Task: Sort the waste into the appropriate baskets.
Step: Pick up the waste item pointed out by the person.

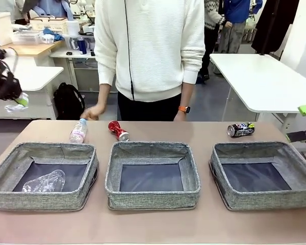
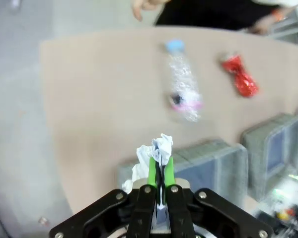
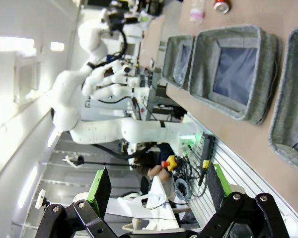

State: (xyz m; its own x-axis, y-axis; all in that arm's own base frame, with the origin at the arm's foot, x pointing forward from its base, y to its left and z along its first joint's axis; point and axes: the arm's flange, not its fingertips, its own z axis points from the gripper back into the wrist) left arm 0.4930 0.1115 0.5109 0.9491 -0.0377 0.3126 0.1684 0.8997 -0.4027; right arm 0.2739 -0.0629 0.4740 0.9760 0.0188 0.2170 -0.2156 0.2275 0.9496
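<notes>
Tan surface [image 1: 153, 224]: red can [image 1: 118, 130] lay just behind middle basket [image 1: 152, 198], bottle [image 1: 78, 131] farther left. Beyond stood white table [image 1: 260, 76]. Closed left end effector [image 2: 160, 167] pinched crumpled paper [image 2: 160, 146]; right end effector [image 3: 159, 183] gaped wide, empty.

We note three grey woven baskets in a row. The left basket [image 1: 41, 196] holds the crushed clear plastic bottle [image 1: 44, 181], flat on its dark floor; the middle basket [image 1: 153, 196] and right basket [image 1: 265, 200] stand beside it. On the table behind them lie the small clear bottle with pink label [image 1: 78, 131], the crushed red can [image 1: 118, 130] and the crushed black can [image 1: 240, 129]. The crumpled white paper [image 2: 159, 146] is pinched in the left gripper [image 2: 160, 161].
</notes>
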